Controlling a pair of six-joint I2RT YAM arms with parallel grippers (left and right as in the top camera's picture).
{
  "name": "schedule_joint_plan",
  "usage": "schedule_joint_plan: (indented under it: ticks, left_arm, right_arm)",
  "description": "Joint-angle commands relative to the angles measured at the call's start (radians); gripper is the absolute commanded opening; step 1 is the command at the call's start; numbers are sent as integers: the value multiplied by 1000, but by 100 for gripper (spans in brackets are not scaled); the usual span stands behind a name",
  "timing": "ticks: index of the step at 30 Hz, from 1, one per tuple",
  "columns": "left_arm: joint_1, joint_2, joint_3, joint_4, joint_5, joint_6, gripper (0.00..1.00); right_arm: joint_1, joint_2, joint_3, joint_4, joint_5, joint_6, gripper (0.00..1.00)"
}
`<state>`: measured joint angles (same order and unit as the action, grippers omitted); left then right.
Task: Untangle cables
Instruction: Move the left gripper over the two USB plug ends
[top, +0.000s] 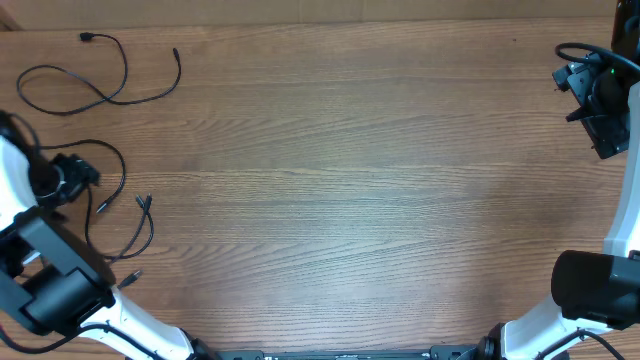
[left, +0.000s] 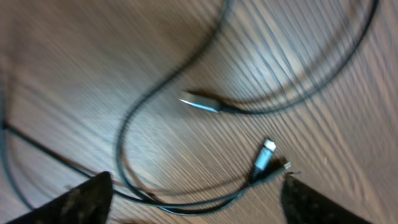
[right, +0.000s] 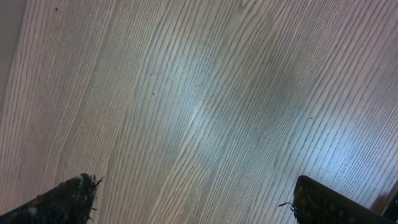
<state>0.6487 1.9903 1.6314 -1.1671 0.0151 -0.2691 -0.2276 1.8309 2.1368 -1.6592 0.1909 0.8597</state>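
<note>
Thin black cables lie at the table's left side. One cable (top: 86, 37) loops alone at the far left corner. A second group of cables (top: 121, 178) curls beside my left gripper (top: 82, 178), with small plug ends (top: 143, 201) lying loose. In the left wrist view two strands (left: 186, 202) run across the wood between my left gripper's (left: 196, 200) wide-apart fingers (left: 81, 202), touching neither. A silvery plug (left: 200, 102) and another plug (left: 266, 155) lie ahead. My right gripper (top: 572, 95) hangs open at the far right, over bare wood (right: 193, 112), with nothing between its fingers (right: 323, 205).
Thicker black arm wires (top: 590, 50) loop over the right arm at the back right. Both arm bases stand along the near edge, the left base (top: 50, 290) close to a cable end (top: 133, 274). Wood table (top: 350, 180) stretches between the arms.
</note>
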Motion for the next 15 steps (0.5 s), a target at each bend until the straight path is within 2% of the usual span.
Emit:
schedule_joint_plan:
  ticks: [1, 5, 7, 11, 15]
  left_arm:
    - [-63, -1, -63, 5, -12, 68, 88]
    - [-97, -1, -150, 46, -113, 90, 80]
    - [-100, -1, -199, 90, -126, 121, 82]
    - [-100, -1, -277, 169, -64, 243, 85]
    - [-100, -1, -290, 200, 70, 362, 86]
  right_arm:
    - [2, -7, -4, 5, 18, -4, 100]
    - [2, -7, -4, 5, 18, -4, 100]
    - [2, -7, -4, 5, 18, -4, 100]
    - [2, -7, -4, 5, 18, -4, 100]
    - [2, -7, -4, 5, 18, -4, 100]
